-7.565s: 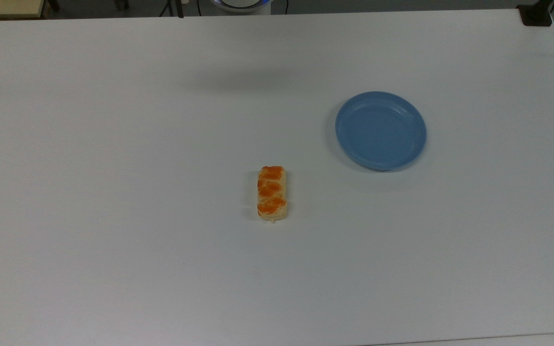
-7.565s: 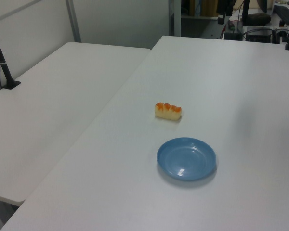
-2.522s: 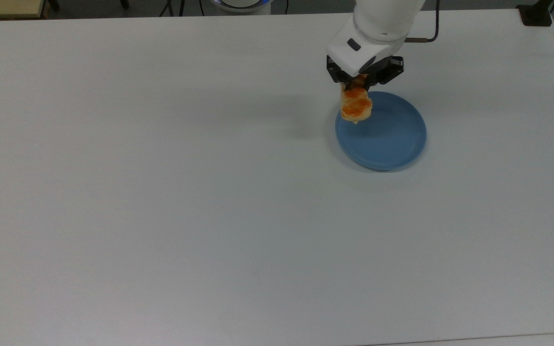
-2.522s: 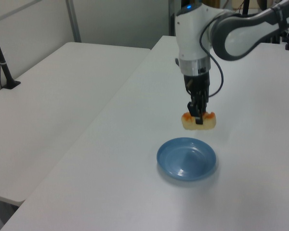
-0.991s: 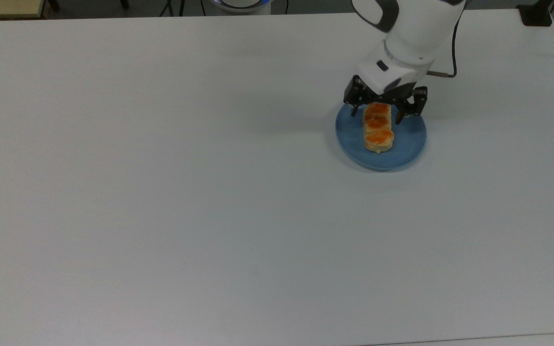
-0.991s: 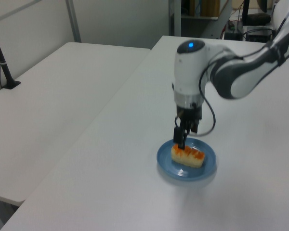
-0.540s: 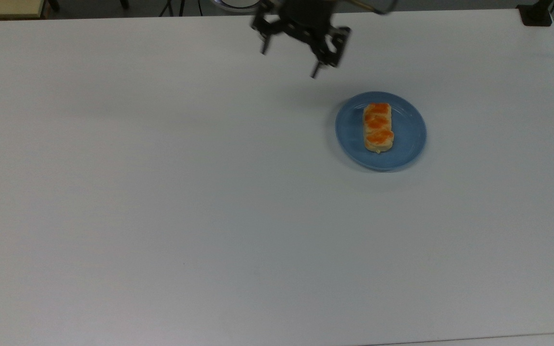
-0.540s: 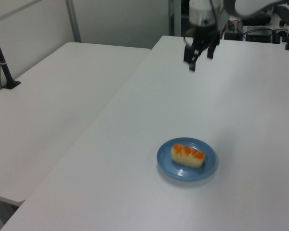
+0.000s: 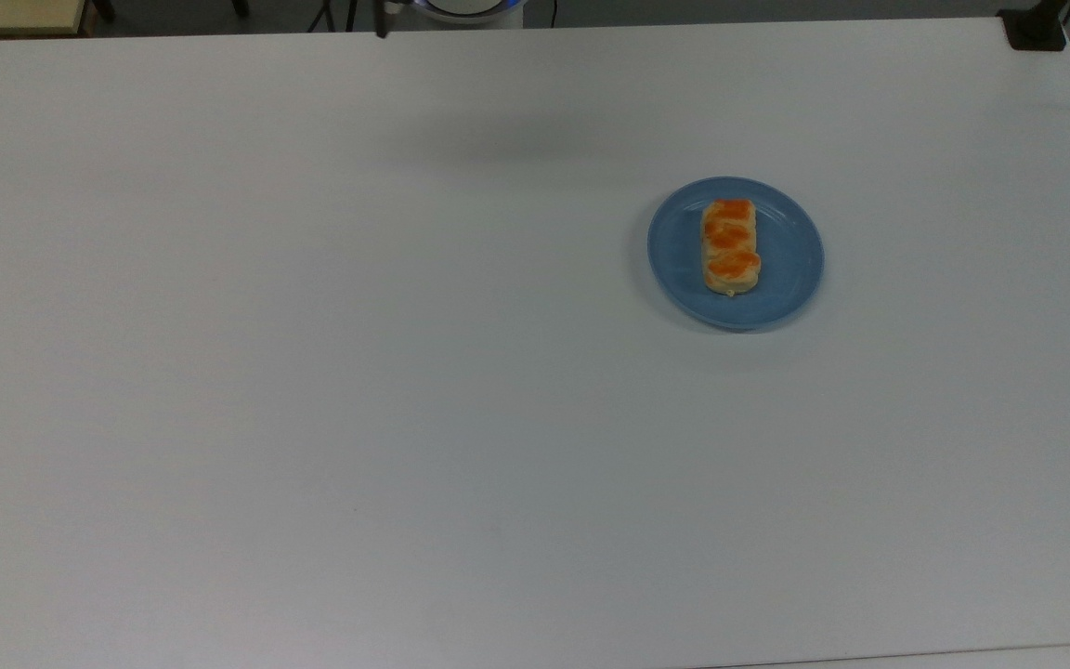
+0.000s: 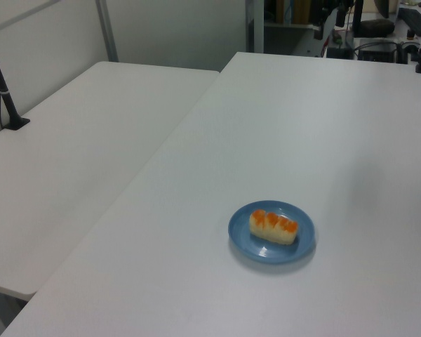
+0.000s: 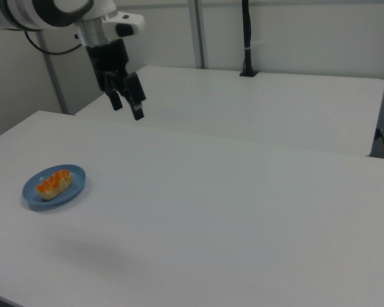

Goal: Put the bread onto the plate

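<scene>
The bread (image 9: 731,246) lies flat on the plate (image 9: 790,279), well inside its rim, toward the top view's right and far side of the table (image 9: 312,372); the placing looks done, so what remains is to keep the arm high and away so nothing nudges the plate; in the right view the gripper (image 11: 125,100) hangs above the table's far left, well apart from the plate, fingers spread and holding nothing; the arm is cut off at the right view's upper left.
</scene>
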Motion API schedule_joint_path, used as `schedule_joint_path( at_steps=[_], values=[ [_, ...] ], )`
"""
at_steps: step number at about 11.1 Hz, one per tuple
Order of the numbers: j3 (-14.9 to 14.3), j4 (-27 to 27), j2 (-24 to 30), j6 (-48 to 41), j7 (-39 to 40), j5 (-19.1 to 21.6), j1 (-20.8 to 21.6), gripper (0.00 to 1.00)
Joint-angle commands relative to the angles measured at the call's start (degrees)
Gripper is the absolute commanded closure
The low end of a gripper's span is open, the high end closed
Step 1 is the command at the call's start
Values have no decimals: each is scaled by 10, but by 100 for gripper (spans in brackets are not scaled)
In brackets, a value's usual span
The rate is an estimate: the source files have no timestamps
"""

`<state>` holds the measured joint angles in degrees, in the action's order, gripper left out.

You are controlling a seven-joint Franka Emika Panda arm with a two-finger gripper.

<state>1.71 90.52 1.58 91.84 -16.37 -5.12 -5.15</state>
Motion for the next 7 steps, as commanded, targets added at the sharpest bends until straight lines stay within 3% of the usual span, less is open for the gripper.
schedule_joint_path(
  at_steps=[1,7],
  values=[
    [-44,1,5,-5,139,15,6,0],
    [-67,0,5,20,228,38,2,0]
  ],
)
